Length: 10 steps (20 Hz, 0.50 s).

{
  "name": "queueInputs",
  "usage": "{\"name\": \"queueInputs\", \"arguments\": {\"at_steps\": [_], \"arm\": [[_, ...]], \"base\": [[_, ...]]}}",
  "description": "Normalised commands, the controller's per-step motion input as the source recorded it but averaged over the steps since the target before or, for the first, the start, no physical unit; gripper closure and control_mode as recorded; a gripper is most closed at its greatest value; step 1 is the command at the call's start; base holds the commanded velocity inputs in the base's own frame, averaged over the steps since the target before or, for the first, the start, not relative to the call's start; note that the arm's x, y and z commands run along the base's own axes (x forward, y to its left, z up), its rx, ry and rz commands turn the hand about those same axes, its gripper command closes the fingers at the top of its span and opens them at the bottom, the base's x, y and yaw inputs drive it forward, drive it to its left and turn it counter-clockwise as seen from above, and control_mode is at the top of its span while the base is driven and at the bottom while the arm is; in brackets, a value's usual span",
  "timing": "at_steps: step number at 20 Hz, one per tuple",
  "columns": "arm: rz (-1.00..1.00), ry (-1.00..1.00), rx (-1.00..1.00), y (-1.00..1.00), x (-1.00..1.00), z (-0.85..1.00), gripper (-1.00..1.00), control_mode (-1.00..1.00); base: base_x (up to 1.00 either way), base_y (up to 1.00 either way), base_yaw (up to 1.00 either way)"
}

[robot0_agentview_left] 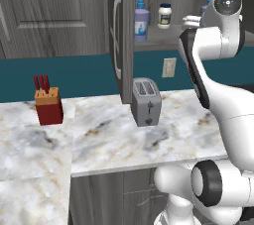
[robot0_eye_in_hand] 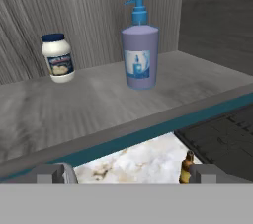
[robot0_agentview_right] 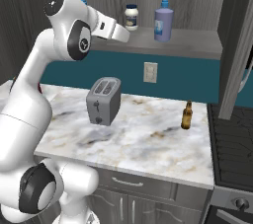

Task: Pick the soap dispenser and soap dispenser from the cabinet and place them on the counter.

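Two soap dispensers (robot0_agentview_right: 163, 19) stood on the cabinet shelf (robot0_eye_in_hand: 99, 104), the nearer right of the white jar (robot0_eye_in_hand: 58, 57). Tool (robot0_eye_in_hand: 127, 172) gaped fully, empty, short of the shelf edge. Approach step; next, advance around the bottle.

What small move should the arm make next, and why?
Probably ease the open gripper forward over the shelf edge toward the upright soap dispenser. It stands on the cabinet shelf ahead of the fingertips, untouched, with the white jar off to one side, so the approach looks free.
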Motion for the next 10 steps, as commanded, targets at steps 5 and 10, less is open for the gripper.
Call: {"name": "queueInputs", "arguments": {"at_steps": [5,10], "arm": [[-0.02,0.0,0.0,-0.14,0.5,0.0,-1.0,-1.0],[-0.02,0.0,-0.01,-0.2,0.43,0.0,-1.0,-1.0]], "base": [[0.0,0.0,0.0],[0.0,0.0,0.0]]}}
